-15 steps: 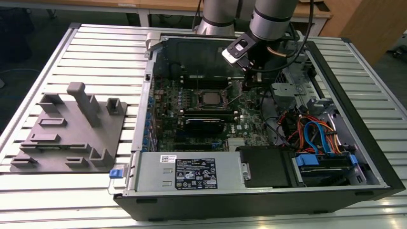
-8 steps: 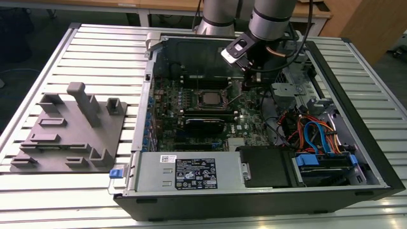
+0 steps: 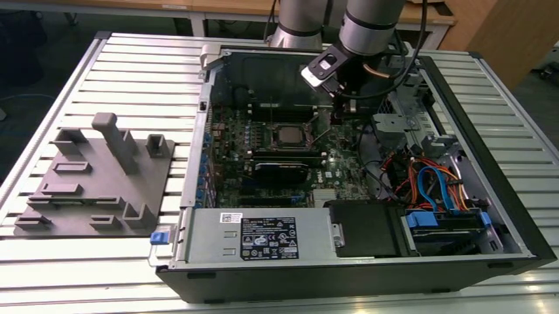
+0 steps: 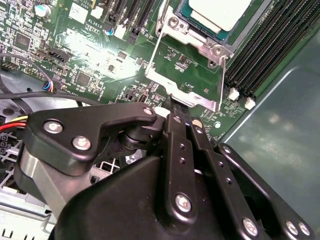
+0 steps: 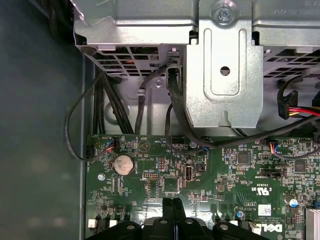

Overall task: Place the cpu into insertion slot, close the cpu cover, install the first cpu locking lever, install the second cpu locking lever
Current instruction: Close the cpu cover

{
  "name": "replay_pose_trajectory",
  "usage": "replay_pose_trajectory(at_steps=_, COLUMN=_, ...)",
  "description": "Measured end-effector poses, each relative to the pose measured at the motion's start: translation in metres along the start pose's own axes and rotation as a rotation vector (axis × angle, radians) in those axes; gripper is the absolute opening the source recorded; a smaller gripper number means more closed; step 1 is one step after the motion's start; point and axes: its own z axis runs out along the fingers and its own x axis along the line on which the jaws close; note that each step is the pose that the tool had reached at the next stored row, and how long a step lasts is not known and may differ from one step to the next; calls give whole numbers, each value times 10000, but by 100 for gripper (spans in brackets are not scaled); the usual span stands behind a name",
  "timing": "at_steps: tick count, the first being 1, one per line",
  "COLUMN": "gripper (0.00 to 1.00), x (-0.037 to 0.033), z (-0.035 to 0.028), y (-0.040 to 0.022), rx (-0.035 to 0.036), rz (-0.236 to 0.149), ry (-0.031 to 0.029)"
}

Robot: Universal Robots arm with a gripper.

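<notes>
The cpu (image 3: 289, 135) lies flat in the insertion slot (image 3: 271, 136) on the green board inside the open computer case. In the second wrist view the cpu (image 4: 220, 12) shows its silvery top uncovered; the cpu cover (image 4: 192, 44) is still open, swung up off it. Thin wire levers (image 4: 153, 52) run along the cover's sides; they are not latched. My gripper (image 3: 339, 118) hangs just to the exterior view's right of the slot. Its black fingers are shut, the tips (image 4: 172, 104) close to the cover's front tab. Nothing shows between the gripper's (image 5: 173, 202) fingers.
Long black memory slots (image 4: 265, 50) flank the socket. A coin battery (image 5: 123, 163), cables and a metal drive cage (image 5: 225, 65) lie beyond the fingertips. The power supply (image 3: 262, 239) and a grey moulded fixture (image 3: 96, 176) sit toward the front and the exterior view's left.
</notes>
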Motion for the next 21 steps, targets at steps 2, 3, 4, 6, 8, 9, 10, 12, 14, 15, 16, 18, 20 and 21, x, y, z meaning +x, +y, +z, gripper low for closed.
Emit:
replay_pose_trajectory(at_steps=2, gripper=11, x=0, z=0, y=-1, rx=0, rz=0, ry=0)
replay_pose_trajectory(at_steps=3, gripper=11, x=0, z=0, y=-37, rx=0, rz=1, ry=0)
replay_pose_trajectory(at_steps=4, gripper=11, x=0, z=0, y=-53, rx=0, rz=0, ry=1)
replay_pose_trajectory(at_steps=6, gripper=11, x=0, z=0, y=-57, rx=0, rz=0, ry=0)
replay_pose_trajectory(at_steps=8, gripper=11, x=-1, z=0, y=-61, rx=0, rz=0, ry=1)
replay_pose_trajectory(at_steps=9, gripper=11, x=0, z=0, y=-63, rx=0, rz=0, ry=1)
replay_pose_trajectory(at_steps=10, gripper=11, x=-1, z=0, y=-65, rx=-1, rz=0, ry=0)
replay_pose_trajectory(at_steps=12, gripper=11, x=-1, z=0, y=-69, rx=0, rz=0, ry=1)
replay_pose_trajectory(at_steps=14, gripper=11, x=-1, z=0, y=-74, rx=0, rz=0, ry=0)
replay_pose_trajectory(at_steps=15, gripper=11, x=-1, z=0, y=-76, rx=0, rz=0, ry=1)
replay_pose_trajectory(at_steps=16, gripper=11, x=-1, z=0, y=-78, rx=0, rz=0, ry=1)
replay_pose_trajectory(at_steps=18, gripper=11, x=-1, z=0, y=-82, rx=-1, rz=0, ry=0)
replay_pose_trajectory(at_steps=20, gripper=11, x=-1, z=0, y=-87, rx=0, rz=1, ry=0)
replay_pose_trajectory(at_steps=21, gripper=11, x=-1, z=0, y=-89, rx=0, rz=0, ry=0)
